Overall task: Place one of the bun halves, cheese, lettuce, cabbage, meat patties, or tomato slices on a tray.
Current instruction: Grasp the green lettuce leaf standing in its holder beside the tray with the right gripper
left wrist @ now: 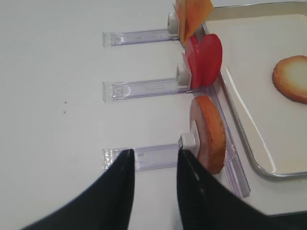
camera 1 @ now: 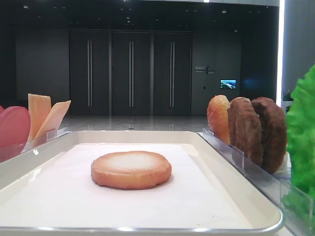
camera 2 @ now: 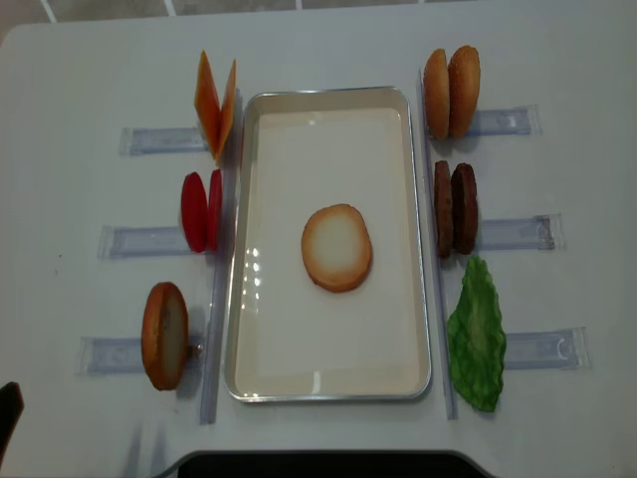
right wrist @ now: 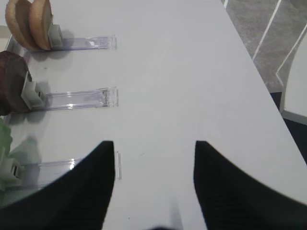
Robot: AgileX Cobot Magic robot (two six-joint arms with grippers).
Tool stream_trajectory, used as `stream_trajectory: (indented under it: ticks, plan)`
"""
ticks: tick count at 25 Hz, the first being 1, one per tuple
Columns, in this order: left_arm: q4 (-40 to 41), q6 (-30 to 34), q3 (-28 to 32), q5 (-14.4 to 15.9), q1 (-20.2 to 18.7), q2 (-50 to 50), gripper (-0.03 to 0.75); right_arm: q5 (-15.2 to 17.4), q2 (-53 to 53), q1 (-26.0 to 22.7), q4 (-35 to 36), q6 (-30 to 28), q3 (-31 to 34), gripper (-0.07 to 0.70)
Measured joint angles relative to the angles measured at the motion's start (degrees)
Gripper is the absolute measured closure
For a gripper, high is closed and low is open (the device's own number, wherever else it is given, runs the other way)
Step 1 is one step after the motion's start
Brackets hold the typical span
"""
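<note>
On the tray [camera 2: 328, 373] 1 bun half [camera 2: 336, 247] lies flat mid-liner. Both grippers are spread and empty: the left gripper [left wrist: 154, 158] hangs over the rail by an upright bun [left wrist: 209, 133], the right gripper [right wrist: 154, 143] over bare table beside the lettuce [right wrist: 4, 136] rail. Upright pieces look tippy; a skewed pinch could topple the bun against the tray rim, or snag its clear holder

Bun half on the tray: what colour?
Golden-tan rim, paler whitish centre; the bun half on the tray shows best overhead.
</note>
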Motion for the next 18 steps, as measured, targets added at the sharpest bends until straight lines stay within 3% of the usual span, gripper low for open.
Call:
stream_trajectory:
  ticks: [18]
  plan:
    - [0.00, 0.00, 0.00, 0.00, 0.00, 0.00, 0.486, 0.00, 0.00, 0.00, 0.00, 0.00, 0.00, 0.272]
